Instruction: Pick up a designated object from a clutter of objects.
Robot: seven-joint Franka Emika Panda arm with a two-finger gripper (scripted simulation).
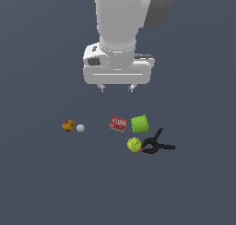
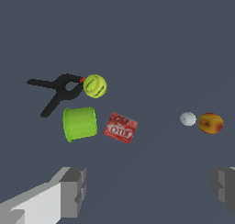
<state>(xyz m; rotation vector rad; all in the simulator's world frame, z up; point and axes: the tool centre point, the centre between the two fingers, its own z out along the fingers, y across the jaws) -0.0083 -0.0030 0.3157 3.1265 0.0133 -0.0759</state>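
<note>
A: In the exterior view the gripper point(image 1: 117, 87) hangs high with its fingers spread wide, holding nothing. Why so high?

B: I judge it keeps clear of the clutter. The green cup point(image 1: 139, 123) lies on its side below and slightly beyond one fingertip, with the red box point(image 1: 118, 124) just beside it and the tennis ball point(image 1: 134, 144) and black clamp point(image 1: 158, 145) near.

A: And the wrist view?

B: The cup point(image 2: 80, 123) sits ahead of one finger point(image 2: 72, 191). The orange-red ball point(image 2: 211, 123) and white ball point(image 2: 187, 119) lie well apart, ahead of the other. The box side is tight; the floor elsewhere is open.
</note>
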